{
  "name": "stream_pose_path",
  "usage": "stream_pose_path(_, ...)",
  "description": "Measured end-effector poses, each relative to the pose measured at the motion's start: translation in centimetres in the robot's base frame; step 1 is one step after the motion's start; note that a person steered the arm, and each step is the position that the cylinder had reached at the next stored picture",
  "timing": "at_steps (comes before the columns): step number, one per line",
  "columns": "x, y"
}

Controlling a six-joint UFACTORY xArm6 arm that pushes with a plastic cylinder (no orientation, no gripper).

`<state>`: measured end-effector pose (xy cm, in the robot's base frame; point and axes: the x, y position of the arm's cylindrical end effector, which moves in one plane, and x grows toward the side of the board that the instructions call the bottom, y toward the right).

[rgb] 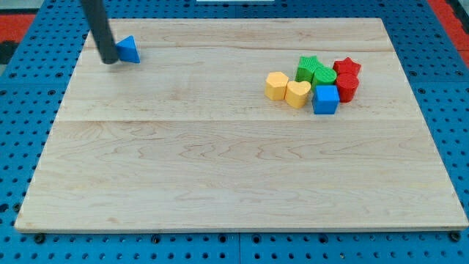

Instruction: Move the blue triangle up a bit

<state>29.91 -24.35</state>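
Note:
The blue triangle (129, 49) lies near the top left corner of the wooden board (220, 169). My tip (109, 60) rests on the board right at the triangle's left side, touching or nearly touching it. The dark rod rises from there to the view's top and hides a sliver of the triangle's left edge.
A cluster of blocks sits at the upper right: a yellow hexagon (276, 85), a yellow heart (297, 93), a blue cube (325, 99), a green star (308, 67), a green block (323, 75), a red star (346, 68) and a red block (347, 86). Blue pegboard surrounds the board.

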Motion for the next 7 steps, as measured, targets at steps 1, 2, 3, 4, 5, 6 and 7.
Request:
stream_pose_path(1,-1.9,3.9)
stream_pose_path(2,-3.2,13.8)
stream_pose_path(3,-3.3,11.2)
stream_pose_path(4,-1.1,10.2)
stream_pose_path(5,-1.1,15.7)
stream_pose_path(6,-0.6,17.2)
stream_pose_path(7,-3.0,20.5)
